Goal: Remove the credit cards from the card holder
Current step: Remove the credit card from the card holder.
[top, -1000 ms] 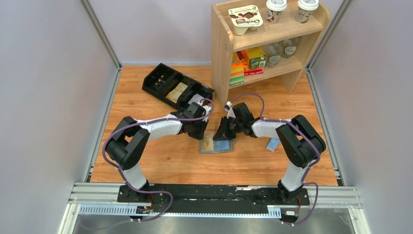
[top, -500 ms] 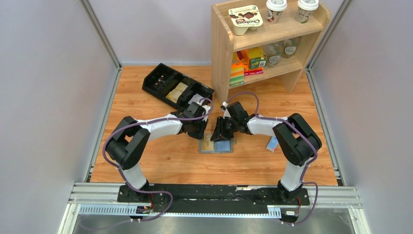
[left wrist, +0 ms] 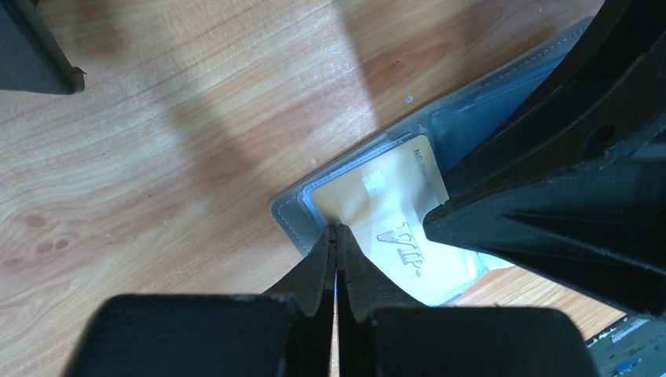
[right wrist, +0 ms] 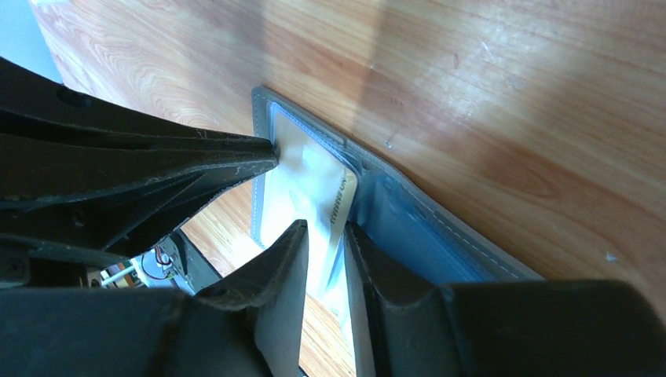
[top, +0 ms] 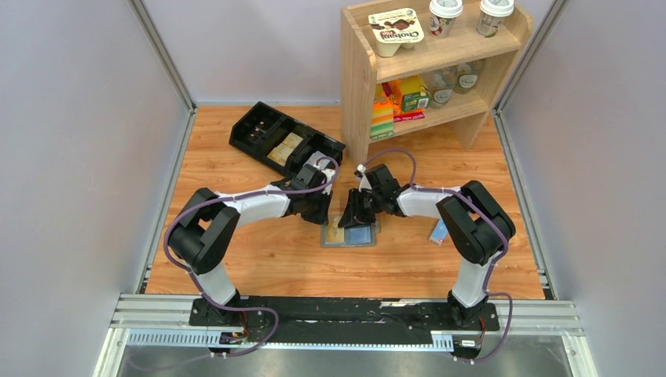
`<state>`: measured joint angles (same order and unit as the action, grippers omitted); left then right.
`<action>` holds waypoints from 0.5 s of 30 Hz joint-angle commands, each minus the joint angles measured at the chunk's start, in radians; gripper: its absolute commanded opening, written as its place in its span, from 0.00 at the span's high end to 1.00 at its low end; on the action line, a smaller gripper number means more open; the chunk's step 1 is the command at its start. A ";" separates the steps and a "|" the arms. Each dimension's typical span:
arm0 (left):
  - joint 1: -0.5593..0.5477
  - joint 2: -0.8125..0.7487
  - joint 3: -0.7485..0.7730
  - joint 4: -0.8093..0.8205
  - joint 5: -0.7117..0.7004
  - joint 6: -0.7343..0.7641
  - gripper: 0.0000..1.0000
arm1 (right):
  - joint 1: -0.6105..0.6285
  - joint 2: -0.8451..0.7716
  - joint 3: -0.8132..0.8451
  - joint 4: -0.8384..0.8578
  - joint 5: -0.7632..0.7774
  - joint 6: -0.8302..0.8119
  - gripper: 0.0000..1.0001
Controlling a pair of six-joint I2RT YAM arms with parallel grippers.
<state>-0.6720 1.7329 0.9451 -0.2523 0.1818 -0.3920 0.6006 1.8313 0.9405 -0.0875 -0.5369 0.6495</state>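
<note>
Two lidded cups (top: pixel 445 17) and one yogurt multipack (top: pixel 397 31) are sitting on top of the single wooden shelf (top: pixel 357 94). The boxes (top: pixel 408 94) and jars (top: pixel 451 82) on its inner level are crowding too closely to count. One black tray (top: pixel 259 129) is lying to the shelf's left. In front of the shelf, one card holder (top: pixel 360 236) is lying open and showing one tan card (left wrist: pixel 385 208); whether its blue half is carrying another cannot be told. One blue-and-white packet (top: pixel 440 231) is also lying in front of the shelf.

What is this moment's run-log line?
left gripper: shut, tips at card holder edge | right gripper: open, straddling tan card | card not yet out
</note>
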 commanded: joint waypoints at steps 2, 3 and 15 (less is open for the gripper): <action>-0.032 0.088 -0.086 -0.064 0.042 -0.021 1.00 | 0.007 -0.072 -0.075 0.195 -0.044 0.024 0.74; -0.032 0.080 -0.089 -0.064 0.035 -0.021 1.00 | 0.005 -0.084 -0.086 0.222 -0.047 0.030 0.76; -0.032 0.066 -0.078 -0.081 0.013 -0.010 1.00 | 0.002 -0.116 -0.141 0.397 -0.093 0.088 0.88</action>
<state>-0.6724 1.7134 0.9302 -0.2256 0.1886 -0.4038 0.5945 1.7302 0.7837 0.1577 -0.5629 0.6979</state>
